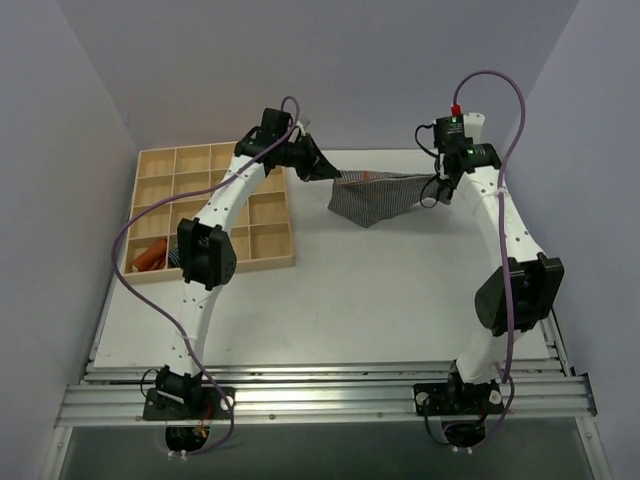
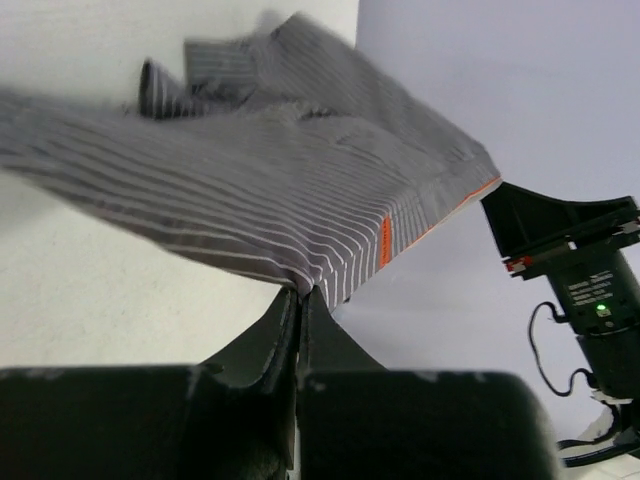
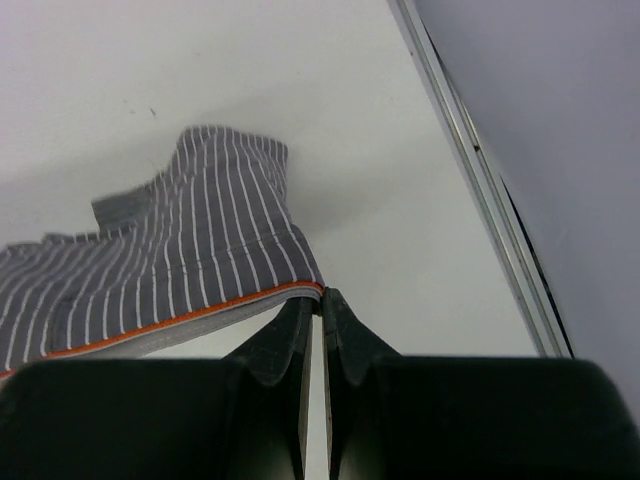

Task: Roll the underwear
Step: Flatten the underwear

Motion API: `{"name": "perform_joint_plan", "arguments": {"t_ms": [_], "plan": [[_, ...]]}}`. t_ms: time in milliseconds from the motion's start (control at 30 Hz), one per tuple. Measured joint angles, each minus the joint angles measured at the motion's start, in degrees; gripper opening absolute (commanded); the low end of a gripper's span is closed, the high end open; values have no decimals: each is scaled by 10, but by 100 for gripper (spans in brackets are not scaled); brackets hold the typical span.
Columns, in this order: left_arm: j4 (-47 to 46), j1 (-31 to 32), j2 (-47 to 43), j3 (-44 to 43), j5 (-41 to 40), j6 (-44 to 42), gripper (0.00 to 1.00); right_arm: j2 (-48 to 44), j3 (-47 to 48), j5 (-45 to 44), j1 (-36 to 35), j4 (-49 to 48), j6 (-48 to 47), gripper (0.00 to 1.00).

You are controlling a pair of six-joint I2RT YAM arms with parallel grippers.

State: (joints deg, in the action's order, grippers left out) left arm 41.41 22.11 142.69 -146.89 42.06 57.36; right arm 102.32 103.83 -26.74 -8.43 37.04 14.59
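Top external view: underwear (image 1: 372, 198) stretched in the air between both grippers over the far part of the table (image 1: 330, 310), right of the wooden tray (image 1: 215, 160). Left gripper (image 1: 320, 165) holds the left corner and right gripper (image 1: 437, 190) the right corner. The cloth sags to a point in the middle; can't tell if that point touches the table. Left wrist view: fingers pressed together on a corner of the underwear (image 2: 270, 180), no gap between them, left gripper (image 2: 301, 295) pinching grey cloth with thin white stripes and an orange edge; the right arm's gripper (image 2: 560, 235) shows at the far end. Right wrist view: right gripper (image 3: 318, 300) likewise clamped tight on the orange-edged hem, with the underwear (image 3: 190, 265) running off to the left above the table (image 3: 400, 200). An orange item (image 1: 150, 258) lies in a near compartment of the tray.
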Motion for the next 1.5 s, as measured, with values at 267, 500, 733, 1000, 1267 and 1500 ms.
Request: {"name": "perform_joint_plan", "arguments": {"t_ms": [267,500,733,1000,1267,1500], "plan": [[-5,23,-120,305,-10,-103,2,-148,-261,13,-66,-4,45,0],[5,49,-160,532,-48,-177,2,-227,-515,95,-143,-1,156,0],[49,70,-164,535,-130,-244,17,-264,-561,137,-256,-8,271,28],[101,73,-180,458,-224,-269,36,-255,-499,149,-269,6,325,40],[64,88,-269,470,-258,-264,39,-200,-420,186,-30,-51,277,38],[-28,205,-331,558,-273,-250,44,-92,-412,250,126,-110,219,38]]}}
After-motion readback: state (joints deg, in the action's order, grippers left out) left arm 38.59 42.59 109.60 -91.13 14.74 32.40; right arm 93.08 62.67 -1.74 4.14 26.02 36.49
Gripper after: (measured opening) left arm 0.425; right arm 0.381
